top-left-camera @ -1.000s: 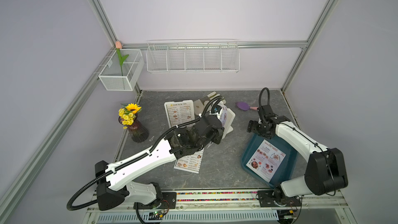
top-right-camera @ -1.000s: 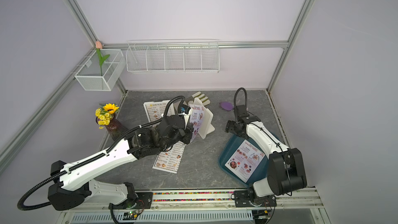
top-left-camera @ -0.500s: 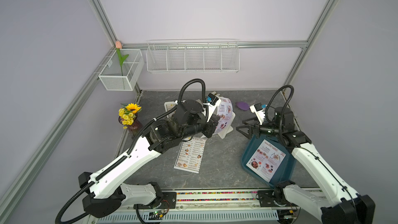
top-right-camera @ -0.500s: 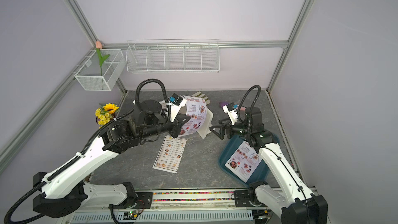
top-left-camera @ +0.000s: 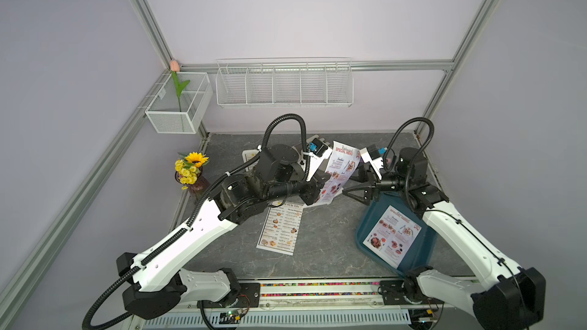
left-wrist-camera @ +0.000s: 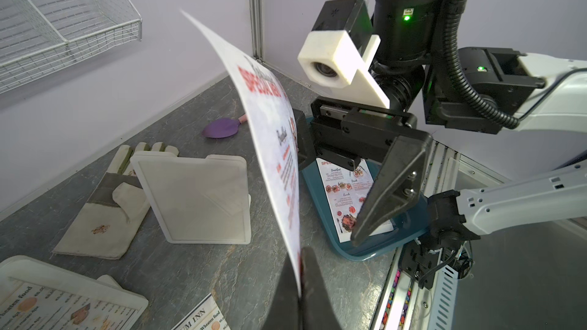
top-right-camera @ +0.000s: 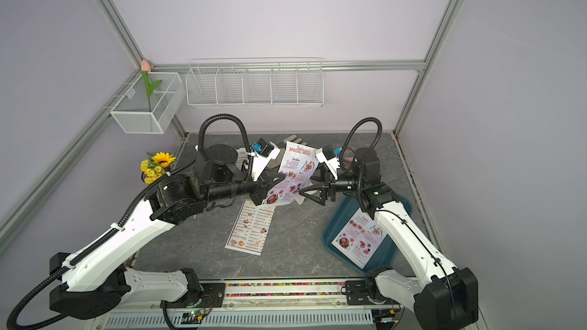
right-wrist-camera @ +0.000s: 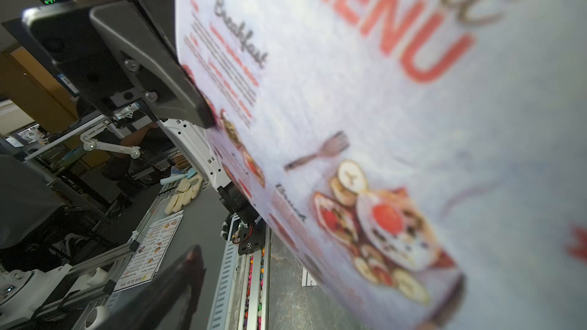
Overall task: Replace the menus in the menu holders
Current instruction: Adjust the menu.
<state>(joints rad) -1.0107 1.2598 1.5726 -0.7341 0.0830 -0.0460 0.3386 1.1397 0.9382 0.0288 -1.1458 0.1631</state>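
Left tool, clamped on one edge of the thin red-headed SPECIAL MENU paper sheet, holds it in the air beside the empty white plastic menu holder; right tool stands open beside the sheet; risk: the limp paper bows, so closing jaws crease or miss it.

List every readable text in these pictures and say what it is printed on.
"SPECIAL MENU": held sheet, in the left pincer.
"Breakfast": held sheet too.
"SPECIAL MENU": tray sheet, in the blue tray.
"DIM SUM INN": loose sheet, flat on the table.
"Wheaten food": loose sheet, and framed sheet in the lying frame.
Dish names, prices: too small to read.
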